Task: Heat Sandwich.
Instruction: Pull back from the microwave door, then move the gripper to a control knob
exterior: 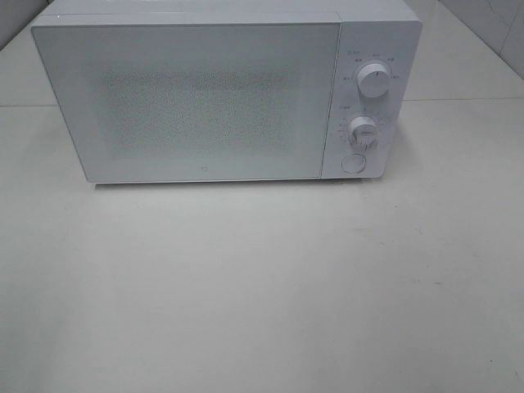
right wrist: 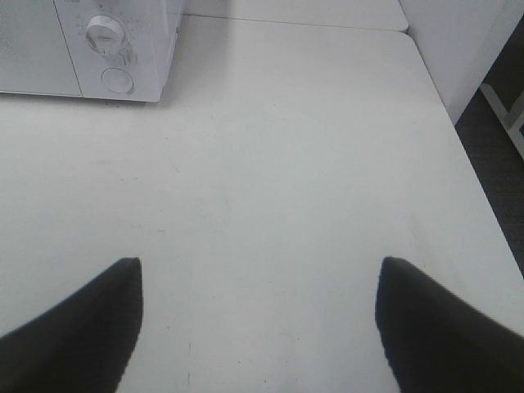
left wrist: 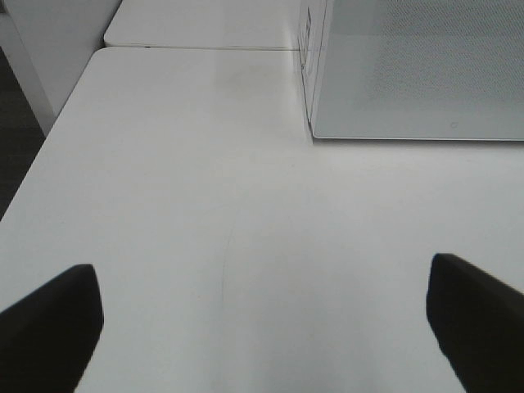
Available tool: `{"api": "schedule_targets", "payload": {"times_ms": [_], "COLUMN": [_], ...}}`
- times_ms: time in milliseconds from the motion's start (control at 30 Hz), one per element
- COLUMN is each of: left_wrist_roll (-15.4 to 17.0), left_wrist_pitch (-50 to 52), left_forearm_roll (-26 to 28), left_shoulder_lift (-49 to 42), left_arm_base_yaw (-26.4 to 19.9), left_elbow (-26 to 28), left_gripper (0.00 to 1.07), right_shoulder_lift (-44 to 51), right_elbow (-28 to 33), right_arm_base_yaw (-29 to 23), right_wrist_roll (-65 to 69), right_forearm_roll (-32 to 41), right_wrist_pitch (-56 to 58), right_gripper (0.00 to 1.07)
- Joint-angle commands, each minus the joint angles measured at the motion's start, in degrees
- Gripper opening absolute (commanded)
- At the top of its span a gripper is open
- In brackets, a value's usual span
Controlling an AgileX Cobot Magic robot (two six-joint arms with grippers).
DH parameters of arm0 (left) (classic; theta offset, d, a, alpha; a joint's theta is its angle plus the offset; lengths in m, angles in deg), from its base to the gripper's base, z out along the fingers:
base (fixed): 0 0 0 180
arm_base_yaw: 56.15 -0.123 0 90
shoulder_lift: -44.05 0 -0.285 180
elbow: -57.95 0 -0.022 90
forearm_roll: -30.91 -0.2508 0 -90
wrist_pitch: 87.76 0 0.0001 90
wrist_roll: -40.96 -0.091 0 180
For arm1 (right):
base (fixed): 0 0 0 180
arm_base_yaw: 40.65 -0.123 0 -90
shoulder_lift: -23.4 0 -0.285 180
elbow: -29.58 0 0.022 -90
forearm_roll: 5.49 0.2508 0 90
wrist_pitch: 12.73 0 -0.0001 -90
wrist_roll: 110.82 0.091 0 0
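A white microwave stands at the back of the white table with its door shut. The sandwich is out of view in every frame. Neither arm shows in the exterior high view. In the left wrist view my left gripper is open, its dark fingertips wide apart over bare table, with the microwave's front corner ahead of it. My right gripper is open too, nothing between its fingertips, and the microwave's knob panel lies ahead of it.
The microwave panel carries two knobs and a round button. The table's left edge and right edge drop off to a dark floor. A second white surface adjoins behind.
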Motion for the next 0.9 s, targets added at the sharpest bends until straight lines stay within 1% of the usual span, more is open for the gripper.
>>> {"api": "schedule_targets", "payload": {"times_ms": [33, 900], "left_wrist_roll": [-0.11, -0.11], "left_wrist_pitch": [0.11, 0.11], "left_forearm_roll": [0.11, 0.11], "left_shoulder_lift": [-1.6, -1.6], "left_arm_base_yaw": [-0.17, -0.17], "left_elbow": [-0.17, -0.17], "left_gripper": [1.03, 1.03], "right_shoulder_lift": [1.43, 1.43], "right_elbow": [0.29, 0.29], "right_arm_base_yaw": [0.46, 0.46], "right_wrist_roll": [0.4, 0.4], "right_forearm_roll": [-0.06, -0.06], "right_wrist_pitch": [-0.63, -0.63], "right_gripper": [0.76, 0.76]}}
